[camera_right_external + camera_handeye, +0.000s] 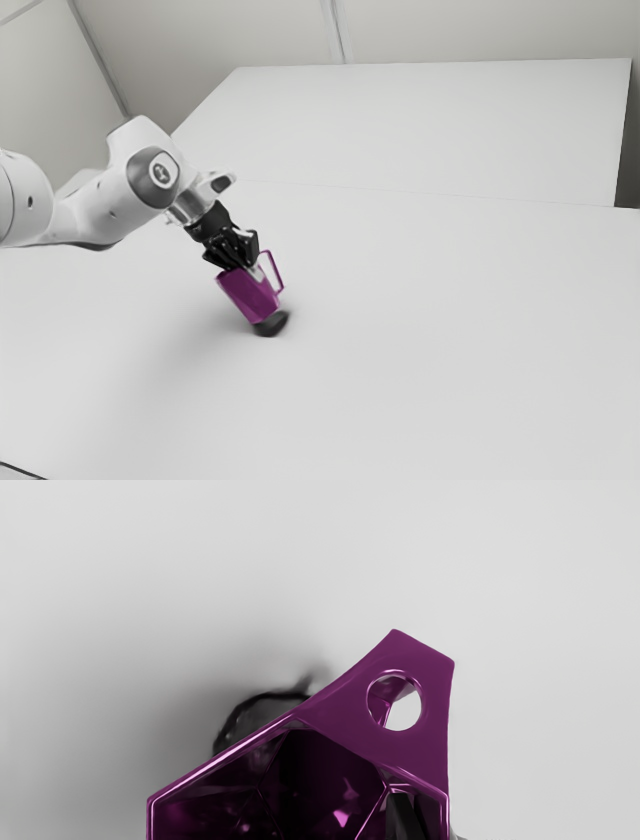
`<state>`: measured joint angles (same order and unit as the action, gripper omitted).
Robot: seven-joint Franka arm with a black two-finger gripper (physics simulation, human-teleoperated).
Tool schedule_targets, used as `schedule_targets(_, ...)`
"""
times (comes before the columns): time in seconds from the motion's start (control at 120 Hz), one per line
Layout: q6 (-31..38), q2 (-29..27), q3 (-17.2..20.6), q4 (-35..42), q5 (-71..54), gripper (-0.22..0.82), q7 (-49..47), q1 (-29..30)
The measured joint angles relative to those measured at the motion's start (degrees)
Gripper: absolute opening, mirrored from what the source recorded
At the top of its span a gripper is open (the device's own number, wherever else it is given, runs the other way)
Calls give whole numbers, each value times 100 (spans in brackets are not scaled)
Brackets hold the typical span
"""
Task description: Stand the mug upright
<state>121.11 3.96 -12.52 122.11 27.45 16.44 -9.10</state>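
White table (430,330) has the mug (248,296) tilted over it, base low, gripper (250,268) fingers (404,817) pinching its wall at the rim, and letting go at this lean could topple it.

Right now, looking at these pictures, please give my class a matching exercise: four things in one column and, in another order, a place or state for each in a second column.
Column one
A. mug
B. mug's handle
C. gripper
D. table

Column two
1. black, at the mug's open end
2. pale, flat, lying beneath the mug
3. sticks out sideways, with a round opening through it
4. hollow and tilted, not upright

Right pairs
A-4, B-3, C-1, D-2
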Motion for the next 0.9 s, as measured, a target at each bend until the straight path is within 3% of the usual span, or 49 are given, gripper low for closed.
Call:
schedule_targets(0.417, 602, -308, -3, 429, -1890, -18, -1764, -525)
schedule_targets(0.725, 1385, -530, -100, 1007, -2439, -18, -2768, -1123)
schedule_targets(0.9, 1592, -516, -125, 1036, -2663, -18, -3149, -1072)
